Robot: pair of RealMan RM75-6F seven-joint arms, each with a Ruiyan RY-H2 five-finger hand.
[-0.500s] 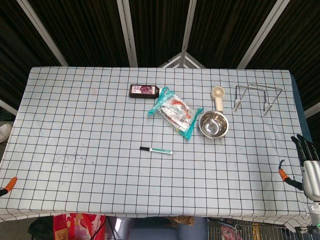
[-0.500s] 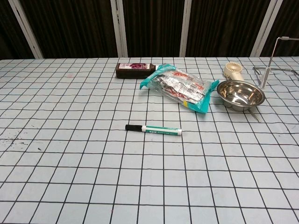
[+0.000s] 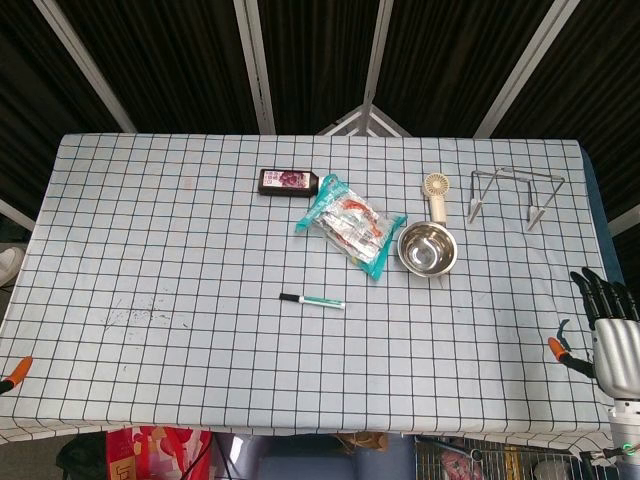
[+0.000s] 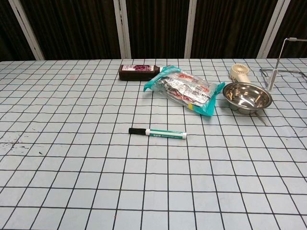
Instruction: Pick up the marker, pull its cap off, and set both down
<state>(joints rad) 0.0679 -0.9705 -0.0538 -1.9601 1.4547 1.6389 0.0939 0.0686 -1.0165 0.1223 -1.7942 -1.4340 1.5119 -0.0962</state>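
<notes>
Nothing's been picked up yet: the white, black-capped marker [image 3: 311,300] lies mid-surface, untouched. The right hand [image 3: 611,335], fingers apart and empty, is parked far right; a reach is needed.

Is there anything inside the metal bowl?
The metal bowl looks empty in the head view: only its shiny floor shows. In the chest view its near wall hides part of the bottom.

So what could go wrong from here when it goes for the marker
The marker lies flat and thin on the tablecloth, so fingers may push or roll it instead of pinching it. The right hand sits off the table's right edge, so it faces a long reach. The snack bag and steel bowl lie just behind; an overshoot could knock them.
</notes>
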